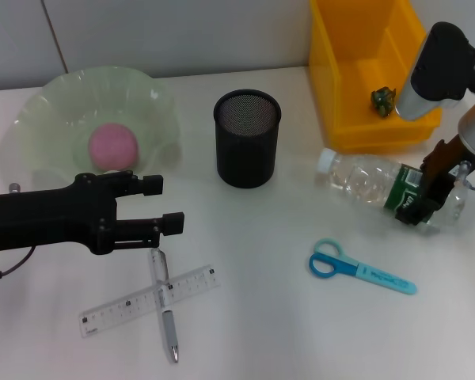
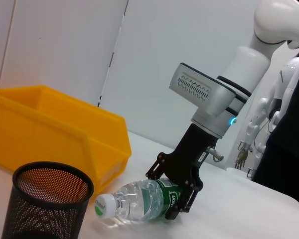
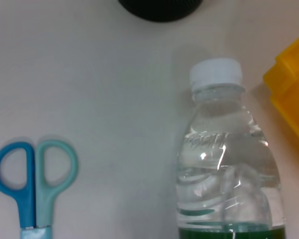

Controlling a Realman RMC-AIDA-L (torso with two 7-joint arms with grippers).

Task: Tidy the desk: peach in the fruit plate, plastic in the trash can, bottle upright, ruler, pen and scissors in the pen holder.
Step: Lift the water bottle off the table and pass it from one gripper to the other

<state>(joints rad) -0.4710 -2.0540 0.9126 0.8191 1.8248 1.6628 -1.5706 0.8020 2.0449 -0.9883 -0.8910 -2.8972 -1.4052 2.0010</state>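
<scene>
At desk right, right claw (image 1: pixel 422 195) clamps the lying bottle (image 1: pixel 372 180) at its green label; far end hidden behind the claw, cap toward the holder (image 1: pixel 247 138). Left claw (image 1: pixel 168 204) released, hovering near the plate (image 1: pixel 47 119) with peach (image 1: pixel 113 146). Pen (image 1: pixel 165 302) lies across ruler (image 1: pixel 150 300); bin (image 1: pixel 356 63) top cut off

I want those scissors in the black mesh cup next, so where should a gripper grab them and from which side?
Probably from straight above, pinching across the sheathed blade just behind the handle rings. The scissors lie flat on the desk, closed, with bare tabletop on both sides. The rings are wide and hollow; the straight blue shaft is narrower. Holding there should let the blade end drop into the pen holder first.
</scene>
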